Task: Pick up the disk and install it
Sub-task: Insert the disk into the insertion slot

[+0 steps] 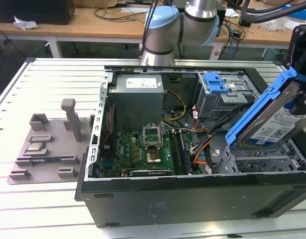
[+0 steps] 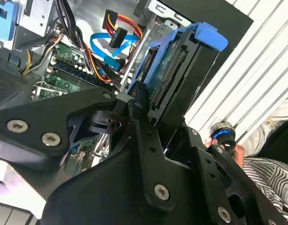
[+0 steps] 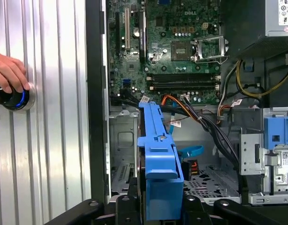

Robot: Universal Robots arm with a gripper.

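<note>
The gripper (image 3: 160, 210) is clamped on the disk (image 3: 158, 150), which hangs tilted above the drive cage (image 3: 121, 140) of the open computer case (image 1: 193, 199). I judge its rails need squaring with the cage, clear of the cables (image 3: 214, 133) beyond.

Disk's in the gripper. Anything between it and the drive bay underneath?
Possibly: a blue cable loops across the bay beside the disk, and a black cable bundle runs close by.

Slatted alu table (image 1: 43, 89): open PC case (image 1: 193, 199), grey fixture plate (image 1: 68, 149).
</note>
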